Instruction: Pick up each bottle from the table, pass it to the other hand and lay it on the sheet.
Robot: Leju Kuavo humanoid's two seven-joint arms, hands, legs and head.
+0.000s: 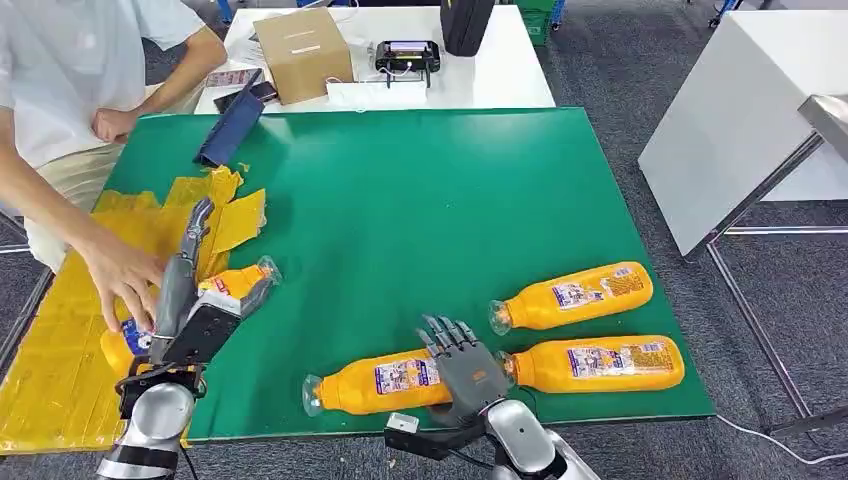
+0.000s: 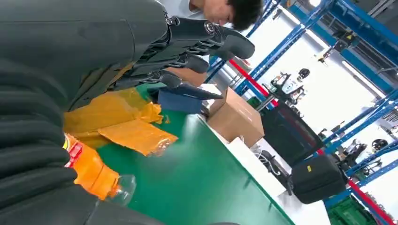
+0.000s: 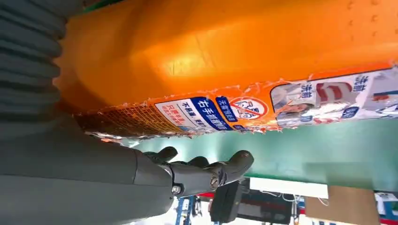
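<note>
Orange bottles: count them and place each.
4. One on the yellow sheet under the left hand (bottle); one by the right hand (bottle); two farther right.

Both arms are silver, ending in rounded metal wrists. The left hand (image 1: 190, 300) and right hand (image 1: 462, 362) are dark grey with ribbed covers. Small screws show at the fingers (image 3: 206, 171).

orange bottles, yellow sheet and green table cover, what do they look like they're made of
Orange bottles: likely opaque orange plastic; glossy, with see-through necks and printed labels.
Yellow sheet: thin crinkly film, probably plastic; its edge near the hand is torn and curled.
Green table cover: slightly shiny and flat; plastic or rubber, hard to tell.
</note>
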